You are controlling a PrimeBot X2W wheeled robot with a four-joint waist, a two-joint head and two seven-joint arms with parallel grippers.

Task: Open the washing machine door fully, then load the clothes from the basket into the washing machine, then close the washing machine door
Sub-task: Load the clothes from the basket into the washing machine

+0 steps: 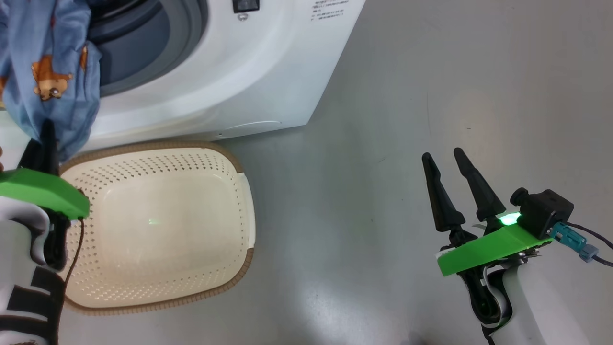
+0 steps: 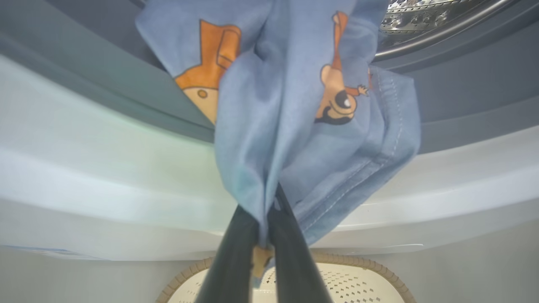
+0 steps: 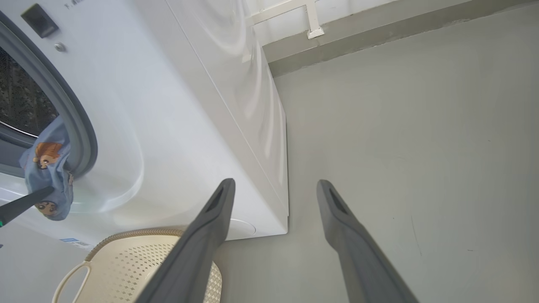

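While smooth grey floor (image 1: 431, 96) runs under the glossy white washing machine (image 1: 230, 72), left tool (image 2: 266, 223) pinches soft blue printed clothes (image 2: 294, 105) at its grey gasket (image 1: 189, 28), over the perforated cream basket (image 1: 158, 153); right tool (image 1: 443, 154) spread.

The pale grey floor (image 1: 407, 120) is smooth and slightly glossy, with soft patches of reflected light. The white washing machine (image 1: 230, 72) stands directly on it. The cream perforated basket (image 1: 247, 268), with its brown rim band, sits on the floor just in front of the machine's base. Whether the two touch cannot be told. Right of both, the floor is bare.
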